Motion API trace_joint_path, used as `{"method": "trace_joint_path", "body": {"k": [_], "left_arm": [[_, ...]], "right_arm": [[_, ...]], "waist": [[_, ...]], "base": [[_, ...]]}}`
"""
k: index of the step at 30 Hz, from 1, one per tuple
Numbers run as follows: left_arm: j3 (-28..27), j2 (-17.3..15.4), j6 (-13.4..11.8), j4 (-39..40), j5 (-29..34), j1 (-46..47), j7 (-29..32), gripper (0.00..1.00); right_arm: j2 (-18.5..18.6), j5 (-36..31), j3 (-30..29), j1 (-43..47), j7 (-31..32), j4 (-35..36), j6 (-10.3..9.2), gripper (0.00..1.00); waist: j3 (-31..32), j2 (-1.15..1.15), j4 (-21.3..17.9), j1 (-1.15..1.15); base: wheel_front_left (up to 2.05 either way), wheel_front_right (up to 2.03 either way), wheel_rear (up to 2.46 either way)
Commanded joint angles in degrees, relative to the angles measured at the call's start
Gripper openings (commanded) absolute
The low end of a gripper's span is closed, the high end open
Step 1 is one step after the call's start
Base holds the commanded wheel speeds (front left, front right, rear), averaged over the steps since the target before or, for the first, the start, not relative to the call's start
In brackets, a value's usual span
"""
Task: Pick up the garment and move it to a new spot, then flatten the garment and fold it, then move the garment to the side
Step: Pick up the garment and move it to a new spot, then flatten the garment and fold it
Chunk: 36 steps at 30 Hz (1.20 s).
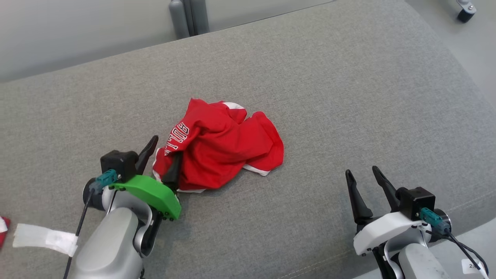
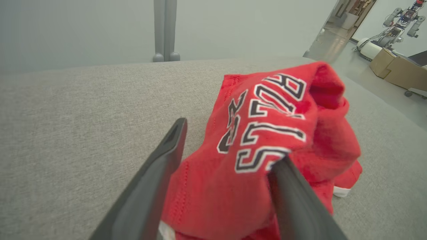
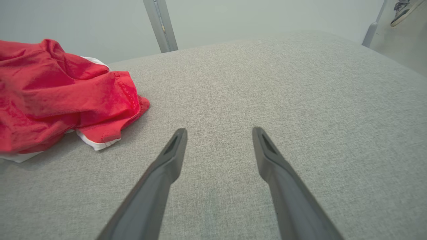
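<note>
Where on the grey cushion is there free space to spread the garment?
The widest bare patch of cushion lies right of the red garment, beyond the right gripper. Another lies behind the garment. Crowded: around the left gripper, at the garment.

- Bright, even, diffuse light in all 3 views; no glare.
- Soft faint shadow under garment point(image 1: 217, 147), lower edge, mid-frame in head view.
- Wrist views: wide-angle bend twd edges; near fingers point(image 2: 146, 193) blurry, bkgd upper right soft.
</note>
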<state>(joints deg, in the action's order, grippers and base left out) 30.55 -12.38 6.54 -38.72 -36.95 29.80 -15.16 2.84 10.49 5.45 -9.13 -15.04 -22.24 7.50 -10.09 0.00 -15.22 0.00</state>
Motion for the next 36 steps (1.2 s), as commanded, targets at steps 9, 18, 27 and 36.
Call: {"method": "trace_joint_path", "body": {"k": [9,18,27,36], "left_arm": [[-13.97,3.27,0.3,8.99,9.89,-11.97,0.0,1.0],[-19.7,6.83,0.92,16.59,17.21,-19.91,0.01,1.0],[-19.25,8.46,1.01,20.75,18.01,-24.52,0.0,1.0],[-17.36,8.3,1.02,22.91,17.15,-26.78,0.0,1.0]], "right_arm": [[0.14,-0.4,0.06,1.11,-0.18,-0.23,-0.02,1.0],[0.13,-0.68,-0.63,1.16,-0.18,-0.69,-0.02,1.0],[0.15,-0.08,-1.72,0.77,-0.18,-3.38,-0.02,1.0],[0.08,1.76,-8.29,-1.15,-0.18,-9.83,-0.02,1.0]], "waist": [[2.39,0.0,6.93,0.0],[3.61,0.0,14.0,0.0],[4.86,0.0,21.65,0.0],[4.01,0.0,29.24,0.0]], "base": [[0.0,0.0,0.0],[0.0,0.0,0.0],[0.0,0.0,0.0],[0.0,0.0,0.0]]}}
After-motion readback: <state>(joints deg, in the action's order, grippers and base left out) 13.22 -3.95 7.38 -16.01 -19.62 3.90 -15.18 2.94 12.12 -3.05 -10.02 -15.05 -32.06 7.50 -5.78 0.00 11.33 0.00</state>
